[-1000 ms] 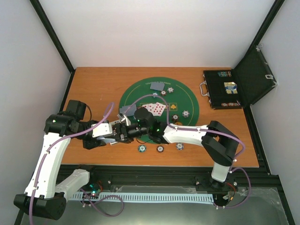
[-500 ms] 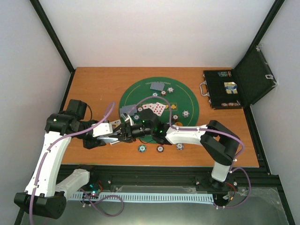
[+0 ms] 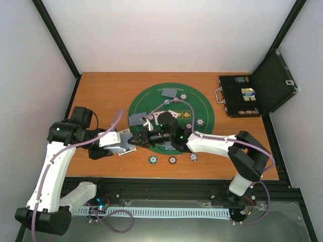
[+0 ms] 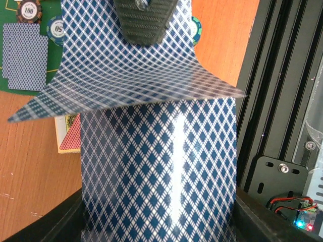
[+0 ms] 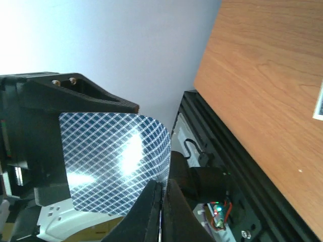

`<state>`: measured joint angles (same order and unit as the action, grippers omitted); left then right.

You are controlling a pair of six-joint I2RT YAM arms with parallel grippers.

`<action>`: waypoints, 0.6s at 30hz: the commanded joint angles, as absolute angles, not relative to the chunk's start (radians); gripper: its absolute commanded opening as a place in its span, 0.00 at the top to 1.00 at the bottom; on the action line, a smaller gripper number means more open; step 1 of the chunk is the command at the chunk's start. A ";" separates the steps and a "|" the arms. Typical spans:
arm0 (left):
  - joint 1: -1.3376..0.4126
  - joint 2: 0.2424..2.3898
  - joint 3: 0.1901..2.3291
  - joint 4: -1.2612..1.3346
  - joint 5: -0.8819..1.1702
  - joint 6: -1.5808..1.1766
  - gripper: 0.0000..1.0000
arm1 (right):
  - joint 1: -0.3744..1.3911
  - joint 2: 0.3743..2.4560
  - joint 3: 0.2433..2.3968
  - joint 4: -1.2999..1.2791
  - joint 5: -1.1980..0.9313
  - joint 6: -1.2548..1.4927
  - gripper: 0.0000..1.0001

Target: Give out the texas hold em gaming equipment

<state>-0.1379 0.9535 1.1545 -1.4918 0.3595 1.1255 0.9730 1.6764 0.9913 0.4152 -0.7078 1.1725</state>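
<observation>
Card stack [image 4: 156,181] was gripped in the clenched left gripper [image 3: 122,145] above the desk's near-left part, just off the green mat [image 3: 202,103] left rim; its fingers mostly hidden behind the cards. Top card [image 4: 131,75] bowed upward off the stack, pinched at its edge by the closed right gripper [image 5: 162,194]. Chips [image 4: 29,10] cut off at top of left wrist view

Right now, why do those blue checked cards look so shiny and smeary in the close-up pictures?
Left wrist view: a white glare streak runs down the deck, and the lifted top card is blurred along its near edge. Right wrist view: a bright glare patch sits on that card, and the wall behind is washed out white. Top view: evenly lit and sharp.
</observation>
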 commanded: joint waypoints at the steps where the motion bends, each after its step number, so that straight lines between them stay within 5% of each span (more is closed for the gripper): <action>1: -0.139 0.947 1.194 -1.487 0.397 1.134 0.94 | 0.952 1.619 0.966 0.330 -0.674 1.154 0.97; 11: -0.139 0.935 1.177 -1.486 0.383 1.139 0.94 | 0.670 1.507 0.977 0.014 -0.711 0.933 0.97; 18: -0.139 0.936 1.174 -1.490 0.384 1.137 0.95 | 0.391 1.659 1.097 -0.246 -0.706 0.684 0.97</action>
